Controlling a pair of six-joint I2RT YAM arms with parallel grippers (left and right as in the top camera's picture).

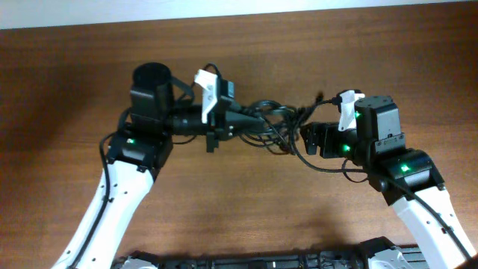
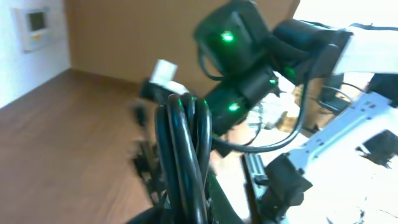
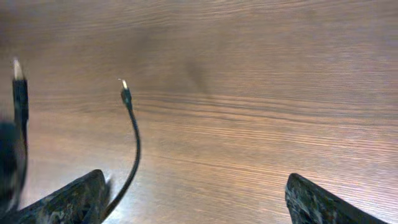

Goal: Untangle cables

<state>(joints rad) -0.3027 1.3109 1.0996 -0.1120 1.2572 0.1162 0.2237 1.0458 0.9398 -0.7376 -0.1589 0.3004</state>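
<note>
The cables (image 1: 275, 121) are a clump of thin black cords stretched between my two grippers above the wooden table. My left gripper (image 1: 240, 119) points right and is shut on one end of the clump. In the left wrist view the gripped cords (image 2: 185, 149) run straight out from the jaws (image 2: 186, 214). My right gripper (image 1: 308, 139) points left at the clump's right side. In the right wrist view its fingers (image 3: 193, 190) are wide open with nothing between them. One loose strand with a plug end (image 3: 126, 96) curves past the left finger.
The brown wooden table (image 1: 246, 217) spreads all around. A white wall edge (image 1: 89, 11) runs along the back. A second plug end (image 3: 18, 81) shows at the far left of the right wrist view. The right arm with green lights (image 2: 249, 56) fills the left wrist view.
</note>
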